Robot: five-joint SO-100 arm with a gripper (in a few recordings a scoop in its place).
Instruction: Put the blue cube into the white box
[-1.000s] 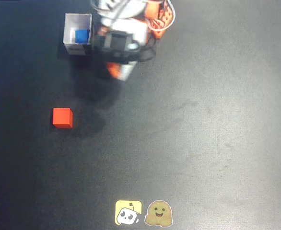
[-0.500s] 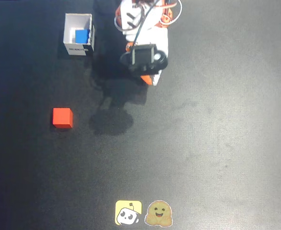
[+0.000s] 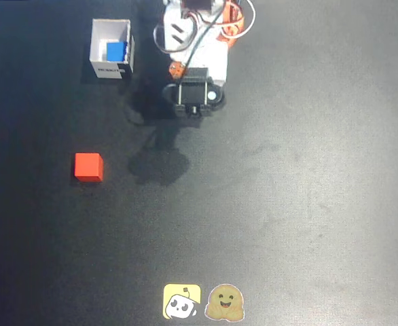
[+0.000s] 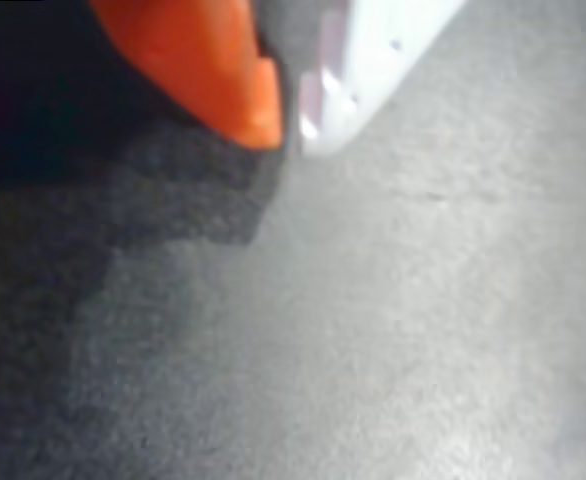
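The blue cube (image 3: 116,50) lies inside the white box (image 3: 97,41) at the top left of the overhead view, against the box's right wall. The box's dark label faces the picture's bottom. My arm (image 3: 197,58) stands at top centre, well to the right of the box, with its wrist folded over the mat. In the wrist view my gripper (image 4: 288,130) hangs above bare mat. Its orange finger (image 4: 213,70) and white finger (image 4: 373,50) have their tips almost together, with nothing between them.
A red cube (image 3: 88,166) sits on the black mat (image 3: 308,204) at the left, below the box. Two stickers, a yellow one (image 3: 181,301) and a brown one (image 3: 225,302), lie at the bottom edge.
The arm has swung right, away from the box, and come down lower over the mat. The blue cube has stayed in the box and the red cube has not moved.
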